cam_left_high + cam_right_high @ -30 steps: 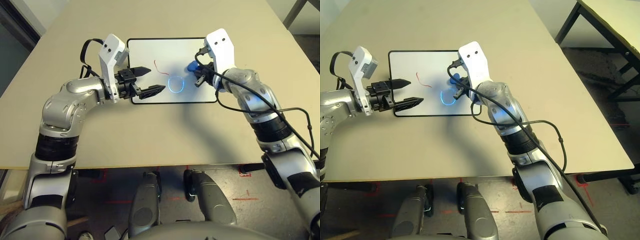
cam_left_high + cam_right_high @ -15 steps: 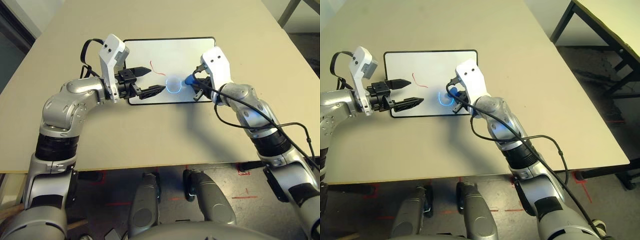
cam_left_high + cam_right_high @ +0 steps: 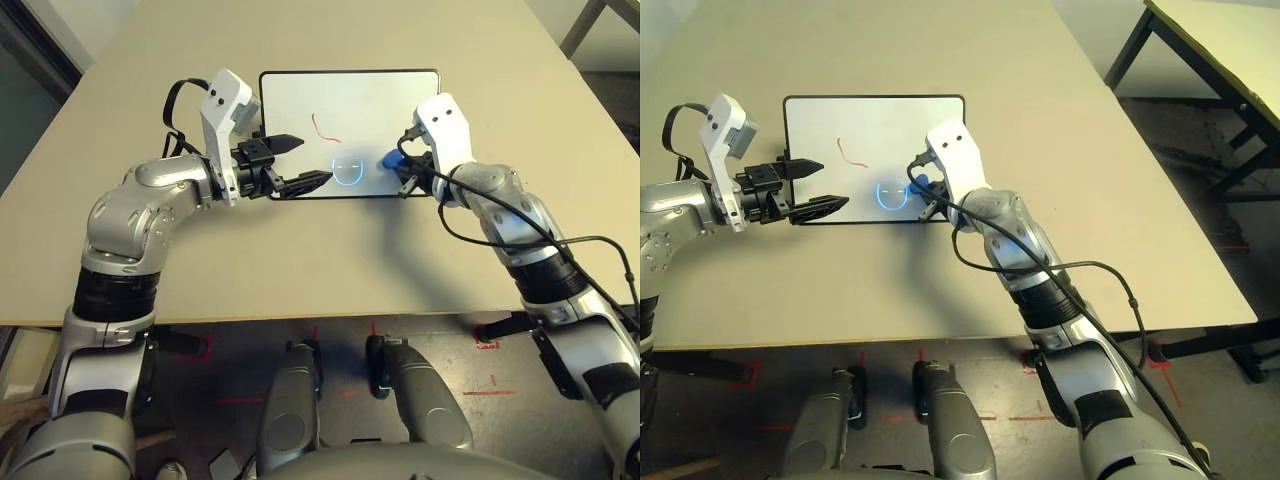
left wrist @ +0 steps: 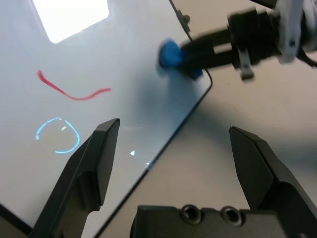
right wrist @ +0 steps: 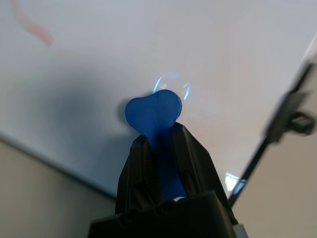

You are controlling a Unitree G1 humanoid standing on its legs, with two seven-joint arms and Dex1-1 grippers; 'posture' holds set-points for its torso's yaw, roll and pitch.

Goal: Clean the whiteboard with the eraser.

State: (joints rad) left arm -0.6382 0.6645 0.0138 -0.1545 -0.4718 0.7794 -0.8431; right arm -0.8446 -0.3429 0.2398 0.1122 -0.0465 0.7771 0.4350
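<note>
my right gripper [image 5: 158, 133], clamped on the blue eraser [image 5: 154, 110], has come nearer me over the whiteboard [image 3: 350, 100], beside the broken blue loop [image 3: 348, 184]. contact is hard to judge; red squiggle [image 3: 323, 132] remains, left gripper [image 3: 316, 158] open.

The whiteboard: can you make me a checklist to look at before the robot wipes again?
1. Eraser held by the right gripper: ok
2. Left gripper empty: ok
3. Whiteboard flat on the table: ok
4. Red line wiped away: not ok, it is there
5. Blue curve: ok, it is only reflected light
6. Eraser pressing on the board: cannot tell
</note>
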